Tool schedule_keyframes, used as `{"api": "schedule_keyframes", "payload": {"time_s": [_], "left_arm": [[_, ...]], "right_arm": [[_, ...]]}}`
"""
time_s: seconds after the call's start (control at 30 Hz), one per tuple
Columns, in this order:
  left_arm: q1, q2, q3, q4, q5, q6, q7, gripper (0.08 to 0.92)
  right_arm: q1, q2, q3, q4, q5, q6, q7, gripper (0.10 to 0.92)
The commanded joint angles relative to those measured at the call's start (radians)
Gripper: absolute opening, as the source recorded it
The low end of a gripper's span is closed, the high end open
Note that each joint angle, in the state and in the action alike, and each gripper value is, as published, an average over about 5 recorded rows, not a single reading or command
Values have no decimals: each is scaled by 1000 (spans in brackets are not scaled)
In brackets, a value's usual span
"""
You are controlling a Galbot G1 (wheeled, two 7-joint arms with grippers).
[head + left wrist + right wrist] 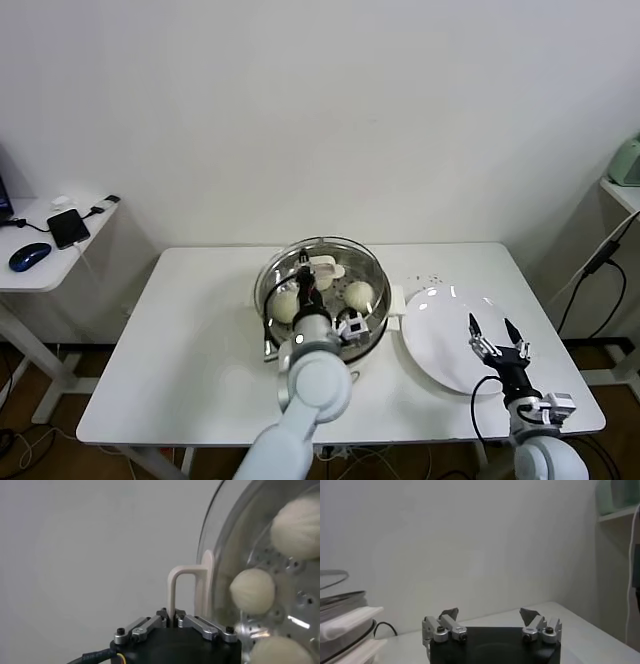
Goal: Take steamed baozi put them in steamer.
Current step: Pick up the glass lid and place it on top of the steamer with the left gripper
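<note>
The steamer (266, 290), a shiny steel pot on a cream base, stands at the table's middle back. The round glass lid (345, 255) lies tilted over it. My left gripper (305, 279) is shut on the lid's white handle (324, 268). In the left wrist view the gripper (172, 616) pinches the handle (181, 580) beside the lid's glass (225, 525). Three baozi (252, 591) show through the glass on the perforated tray; two are plain in the head view (360, 294). My right gripper (492, 336) is open and holds nothing above the white plate (440, 350); it also shows in the right wrist view (490, 616).
The white plate sits right of the steamer. A side desk (40, 255) with a phone (68, 228) and a mouse (29, 257) stands at far left. A shelf (625, 190) and hanging cable (590, 270) are at far right. The steamer's edge shows in the right wrist view (345, 625).
</note>
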Motion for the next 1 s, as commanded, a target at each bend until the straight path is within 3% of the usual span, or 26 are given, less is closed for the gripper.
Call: {"api": "schedule_keyframes", "payload": {"time_s": [0.03, 1.0], "left_arm": [[-33, -49, 56, 61, -25, 48, -31, 163], [7, -49, 32, 116, 55, 0, -129, 163]], "right_arm": [[5, 2, -3, -6, -1, 2, -1, 823], [5, 10, -11, -14, -8, 10, -1, 823]]}}
